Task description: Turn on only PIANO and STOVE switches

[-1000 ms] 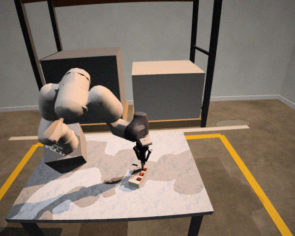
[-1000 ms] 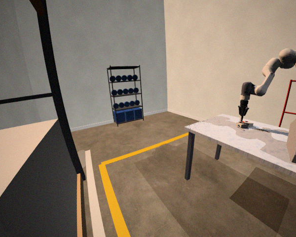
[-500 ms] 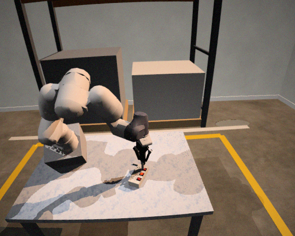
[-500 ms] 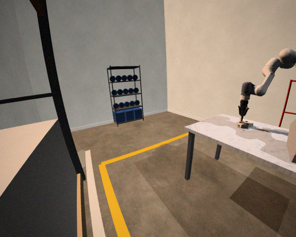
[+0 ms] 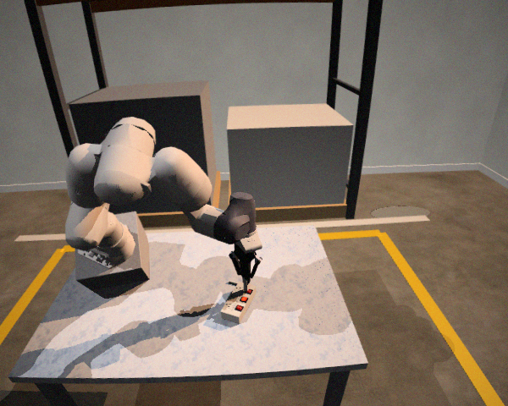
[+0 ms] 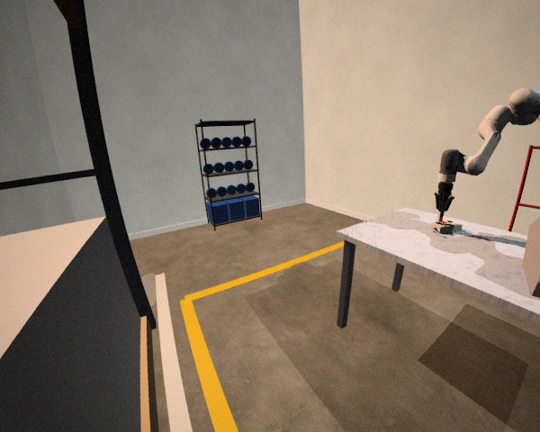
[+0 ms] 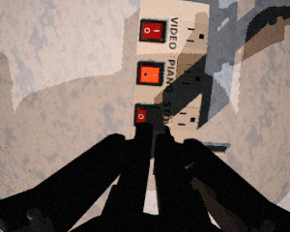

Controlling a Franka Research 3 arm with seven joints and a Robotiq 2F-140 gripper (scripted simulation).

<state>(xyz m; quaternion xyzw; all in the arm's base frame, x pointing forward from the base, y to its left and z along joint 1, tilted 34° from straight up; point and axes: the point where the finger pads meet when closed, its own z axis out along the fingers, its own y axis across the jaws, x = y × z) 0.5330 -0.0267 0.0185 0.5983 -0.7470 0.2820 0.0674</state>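
Near the table's middle, the power strip (image 5: 238, 305) looks light and slide-prone; the gripper (image 5: 246, 286), fingers together and empty, should press rockers straight down.

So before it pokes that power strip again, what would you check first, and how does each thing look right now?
1. Power strip flat, right way up on the table: ok.
2. Gripper shut and empty: ok.
3. Fingertips over the nearest switch: ok.
4. That switch's label readable: not ok, hidden.
5. PIANO switch on: cannot tell, though brighter than the VIDEO switch.
6. Switches at rest: cannot tell.
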